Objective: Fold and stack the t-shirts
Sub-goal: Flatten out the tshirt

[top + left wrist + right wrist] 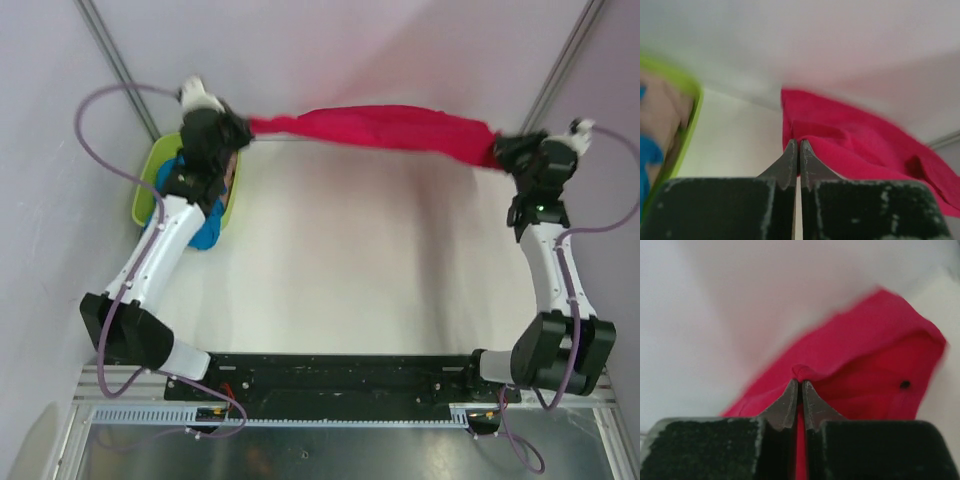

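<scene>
Supervisor: Cloth first. How did the red t-shirt handle?

Operator: Soft and light, I judged. It had bunched into a sagging rope, stretched between my two grippers along the far side of the table and seemingly held off it. I would take it by hems or shoulder seams, never mid-panel.

Supervisor: Which way did it run?

Operator: Its long axis lay left to right, with the right end a little nearer me. I could not tell collar from hem.

Supervisor: Anything smaller?

Operator: The lime-green basket sat under my left arm, with the blue t-shirt spilling from it. My left gripper was pinched tight on one end of the red cloth, and my right gripper on the other.
</scene>
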Robot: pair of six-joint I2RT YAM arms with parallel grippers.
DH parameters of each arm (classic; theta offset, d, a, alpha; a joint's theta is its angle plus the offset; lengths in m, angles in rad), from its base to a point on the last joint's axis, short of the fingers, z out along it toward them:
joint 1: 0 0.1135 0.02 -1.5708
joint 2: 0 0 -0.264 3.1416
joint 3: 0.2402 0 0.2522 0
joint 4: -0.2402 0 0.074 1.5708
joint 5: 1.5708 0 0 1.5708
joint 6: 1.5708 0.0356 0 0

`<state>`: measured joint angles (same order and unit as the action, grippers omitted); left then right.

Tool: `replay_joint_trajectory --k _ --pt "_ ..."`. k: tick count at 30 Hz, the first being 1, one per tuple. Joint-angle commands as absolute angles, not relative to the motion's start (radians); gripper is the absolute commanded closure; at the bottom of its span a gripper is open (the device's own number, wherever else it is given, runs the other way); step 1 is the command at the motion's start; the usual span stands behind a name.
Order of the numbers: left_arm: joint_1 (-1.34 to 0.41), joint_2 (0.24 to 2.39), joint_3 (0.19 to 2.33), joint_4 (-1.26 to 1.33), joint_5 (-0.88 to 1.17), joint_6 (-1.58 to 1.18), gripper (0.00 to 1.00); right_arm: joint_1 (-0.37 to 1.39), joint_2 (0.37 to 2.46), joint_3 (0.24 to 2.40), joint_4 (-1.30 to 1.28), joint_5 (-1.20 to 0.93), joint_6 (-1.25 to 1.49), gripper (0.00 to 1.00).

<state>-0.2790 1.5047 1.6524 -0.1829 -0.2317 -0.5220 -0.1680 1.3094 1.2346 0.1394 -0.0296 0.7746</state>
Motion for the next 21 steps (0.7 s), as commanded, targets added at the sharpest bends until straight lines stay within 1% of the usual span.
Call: replay_joint_trajectory --k 1,2,3,4,5,6,7,8,9,11,14,18,21 --pt "-0.292 1.455 1.183 -0.124 -0.177 -0.636 1.00 -0.172 1.404 0.978 -0.064 -0.146 0.781 0.80" --pt "-0.297 1.454 1.099 -0.105 -0.164 -0.653 0.95 -0.170 1.430 0.950 -0.093 -0.156 0.769 0.68" --pt "-0.300 1.459 1.029 -0.089 -0.147 -0.666 0.88 -0.166 1.455 0.936 -0.126 -0.161 0.748 0.55" --pt "-0.305 1.469 0.977 -0.079 -0.138 -0.675 0.77 -0.160 1.473 0.929 -0.160 -0.159 0.726 0.45" --pt "-0.307 1.475 0.936 -0.074 -0.130 -0.685 0.64 -0.154 1.480 0.925 -0.190 -0.151 0.704 0.36" --pt "-0.308 1.472 0.905 -0.072 -0.122 -0.692 0.53 -0.146 1.477 0.924 -0.220 -0.136 0.683 0.30" --pt "-0.310 1.461 0.883 -0.070 -0.119 -0.695 0.43 -0.136 1.469 0.923 -0.248 -0.111 0.661 0.27" --pt "-0.312 1.446 0.867 -0.069 -0.119 -0.693 0.36 -0.125 1.454 0.922 -0.279 -0.082 0.642 0.24" --pt "-0.313 1.429 0.857 -0.069 -0.120 -0.689 0.33 -0.116 1.435 0.921 -0.310 -0.051 0.624 0.23" --pt "-0.315 1.406 0.855 -0.075 -0.118 -0.671 0.31 -0.089 1.403 0.918 -0.357 -0.014 0.595 0.23" --pt "-0.314 1.406 0.863 -0.087 -0.123 -0.655 0.32 -0.043 1.360 0.889 -0.369 0.043 0.590 0.23" --pt "-0.317 1.469 0.901 -0.088 -0.103 -0.657 0.40 0.033 1.365 0.870 -0.246 0.035 0.603 0.29" --pt "-0.320 1.537 0.944 -0.089 -0.101 -0.663 0.45 0.101 1.430 0.897 -0.157 0.061 0.587 0.32"
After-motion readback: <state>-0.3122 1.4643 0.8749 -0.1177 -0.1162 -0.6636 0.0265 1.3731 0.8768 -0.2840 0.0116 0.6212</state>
